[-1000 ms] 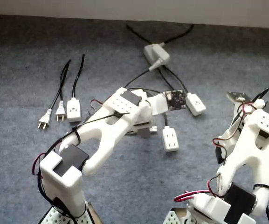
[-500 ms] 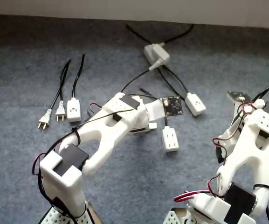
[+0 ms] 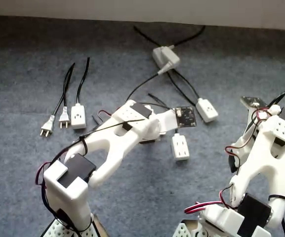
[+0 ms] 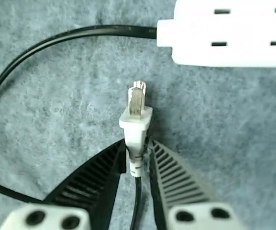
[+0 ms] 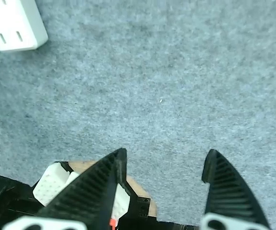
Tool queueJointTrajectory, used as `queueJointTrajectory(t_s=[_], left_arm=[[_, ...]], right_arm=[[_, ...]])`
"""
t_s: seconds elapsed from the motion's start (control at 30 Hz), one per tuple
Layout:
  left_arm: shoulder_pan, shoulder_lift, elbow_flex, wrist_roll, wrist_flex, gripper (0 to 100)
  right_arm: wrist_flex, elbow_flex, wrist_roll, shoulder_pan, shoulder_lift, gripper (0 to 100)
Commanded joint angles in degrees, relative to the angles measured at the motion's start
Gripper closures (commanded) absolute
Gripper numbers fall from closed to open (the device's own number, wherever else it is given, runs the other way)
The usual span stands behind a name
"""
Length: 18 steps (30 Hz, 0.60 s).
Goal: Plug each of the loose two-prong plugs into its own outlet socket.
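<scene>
Loose plugs (image 3: 63,117) lie at left while my left pincer (image 4: 137,149), clamped on a two-prong plug (image 4: 137,122), holds it near the white socket (image 4: 233,32). Next, I reckon: line prongs with a slot pair, press in. My right pincer (image 5: 164,160) hangs part open, empty.

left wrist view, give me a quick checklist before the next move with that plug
1. Grip: ok, the left claw is shut on the body of the plug.
2. Aim: not ok, the prongs point at carpet beside the outlet socket, not at its slots.
3. Slots free: ok, the four in view hold nothing.
4. Both prongs straight: cannot tell, one hides the other.
5. Other arm clear: ok, the right claw is open over bare carpet, holding nothing.
</scene>
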State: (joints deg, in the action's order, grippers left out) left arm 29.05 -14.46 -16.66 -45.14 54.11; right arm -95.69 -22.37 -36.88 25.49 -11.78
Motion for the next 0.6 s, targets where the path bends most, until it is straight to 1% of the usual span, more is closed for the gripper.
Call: queueJointTrajectory(t_s=[0.0, 0.03, 0.13, 0.2, 0.27, 0.33, 0.43, 0.57], left_arm=[[1.01, 0.57, 0.31, 0.53, 0.88, 96], [1.01, 0.48, 0.31, 0.53, 0.7, 99], [1.36, 0.75, 0.31, 0.7, 0.88, 99], [1.63, 1.27, 0.92, 4.4, 0.97, 99], [0.4, 3.47, 2.59, 9.05, 0.97, 99], [-0.57, 6.9, 3.12, 11.78, 0.97, 99], [-0.66, 13.85, 2.33, 13.71, 2.11, 99], [1.89, 24.66, -0.92, 17.41, 2.99, 99]], right_arm=[[0.31, -0.04, -0.35, 0.13, -2.07, 74.2], [0.31, -0.04, -0.35, 0.13, -2.07, 74.2], [0.4, -0.04, -0.35, 0.04, -2.15, 74.2], [0.48, 0.22, -0.35, 0.04, -2.15, 74.2], [0.48, 0.57, -0.35, 0.04, -2.15, 74.2], [0.48, 1.01, -0.35, 0.04, -2.24, 74.2], [0.48, 2.68, -0.26, 0.04, -4.35, 74.2], [1.01, 2.77, -0.26, -0.04, -12.35, 74.2]])
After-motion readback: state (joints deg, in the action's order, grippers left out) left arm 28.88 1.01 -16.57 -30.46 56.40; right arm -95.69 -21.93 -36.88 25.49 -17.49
